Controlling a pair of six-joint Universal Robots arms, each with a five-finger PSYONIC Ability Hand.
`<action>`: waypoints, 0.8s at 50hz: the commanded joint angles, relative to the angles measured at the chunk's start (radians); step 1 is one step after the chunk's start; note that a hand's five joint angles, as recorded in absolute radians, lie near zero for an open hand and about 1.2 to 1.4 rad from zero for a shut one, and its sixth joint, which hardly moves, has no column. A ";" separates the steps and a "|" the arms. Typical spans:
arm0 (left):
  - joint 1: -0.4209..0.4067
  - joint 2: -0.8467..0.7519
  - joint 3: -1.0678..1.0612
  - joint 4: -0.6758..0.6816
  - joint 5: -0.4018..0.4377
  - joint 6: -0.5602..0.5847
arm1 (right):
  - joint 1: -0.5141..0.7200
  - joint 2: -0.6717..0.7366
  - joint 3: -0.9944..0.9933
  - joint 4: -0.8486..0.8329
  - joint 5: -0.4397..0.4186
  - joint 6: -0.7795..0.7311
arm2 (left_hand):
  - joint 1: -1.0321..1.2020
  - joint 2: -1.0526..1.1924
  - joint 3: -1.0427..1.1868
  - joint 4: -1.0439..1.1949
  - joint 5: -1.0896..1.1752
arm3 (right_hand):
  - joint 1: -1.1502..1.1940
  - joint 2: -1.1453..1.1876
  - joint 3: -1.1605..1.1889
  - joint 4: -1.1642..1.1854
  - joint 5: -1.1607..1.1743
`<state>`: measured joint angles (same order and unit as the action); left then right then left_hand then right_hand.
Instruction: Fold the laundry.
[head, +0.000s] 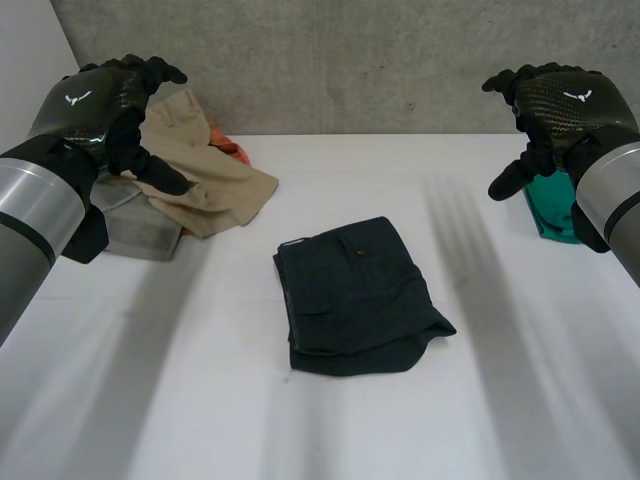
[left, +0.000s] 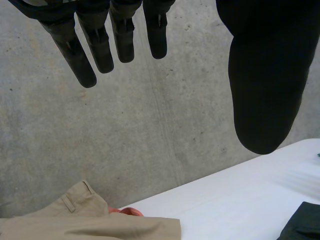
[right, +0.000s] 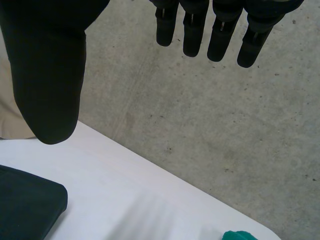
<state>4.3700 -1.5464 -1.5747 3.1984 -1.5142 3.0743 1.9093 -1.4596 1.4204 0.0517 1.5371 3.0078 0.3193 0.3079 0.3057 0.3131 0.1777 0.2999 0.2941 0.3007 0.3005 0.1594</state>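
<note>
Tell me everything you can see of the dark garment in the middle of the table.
The dark garment is near-black cloth, folded into a rough rectangle of several layers. A small button and seam lines show on top. Its near edge is uneven, one corner bulging toward the right arm's side. It lies flat in the middle of the white table; nothing else touches it. The left hand and right hand hang open, clear of it.

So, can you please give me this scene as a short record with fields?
dark garment: folded, middle of the white table
tan garment: crumpled, far left, beside an orange cloth
teal object: far right of the table
left hand: raised, open, holding nothing
right hand: raised, open, holding nothing
</note>
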 joint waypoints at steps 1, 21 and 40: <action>-0.003 -0.001 -0.005 0.003 0.000 0.012 | -0.001 -0.002 0.005 -0.007 0.003 0.002 | -0.145 -0.133 -0.131 -0.139 -0.178 | -0.125 -0.120 -0.126 -0.126 -0.159; -0.058 -0.084 0.080 0.014 0.149 0.050 | 0.017 0.015 0.037 0.097 -0.077 -0.226 | -0.145 -0.133 -0.131 -0.139 -0.178 | -0.125 -0.120 -0.126 -0.126 -0.159; -0.331 -0.437 0.374 0.002 0.333 0.234 | 0.246 0.177 0.474 -0.420 -0.077 -0.267 | -0.145 -0.133 -0.131 -0.139 -0.178 | -0.125 -0.120 -0.126 -0.126 -0.159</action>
<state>4.0920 -1.9044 -1.2614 3.1996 -1.1775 3.2971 2.0844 -1.3687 1.8221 -0.1958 1.4431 2.7371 0.2004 0.2061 0.2112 0.2015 0.0529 0.2171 0.2093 0.2082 0.2101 0.0496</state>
